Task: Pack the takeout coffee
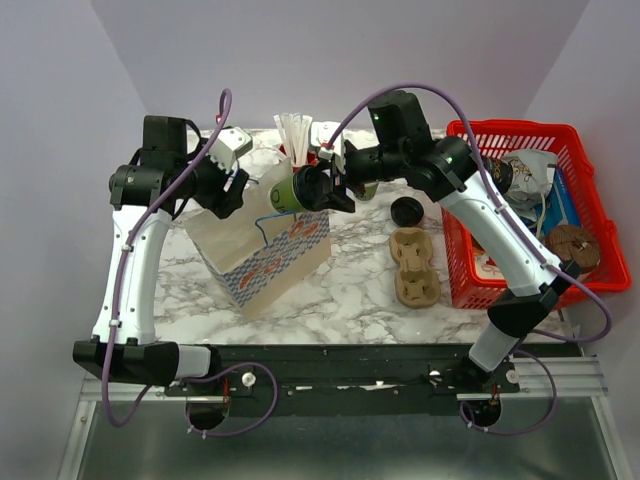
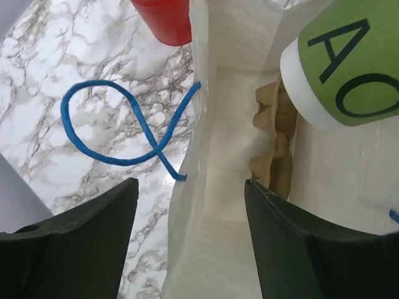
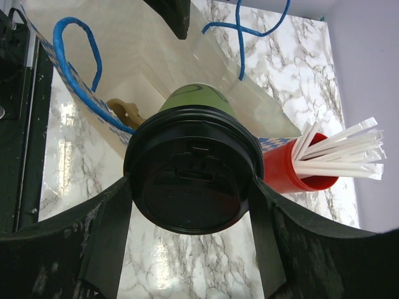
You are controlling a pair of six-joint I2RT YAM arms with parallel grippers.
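Right gripper (image 3: 192, 187) clamped at black plastic lid (image 3: 187, 215) of green-banded cream paper cup (image 1: 285, 193): likely light, crushable wall, stiffest at rim. Left gripper (image 2: 191, 187) apart, straddling white paper bag (image 1: 265, 262) wall.

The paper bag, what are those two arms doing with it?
The right hand grips a lidded coffee cup on its side at the mouth of the paper bag. The left hand, open, straddles the bag's side wall. A brown pulp tray already sits inside.
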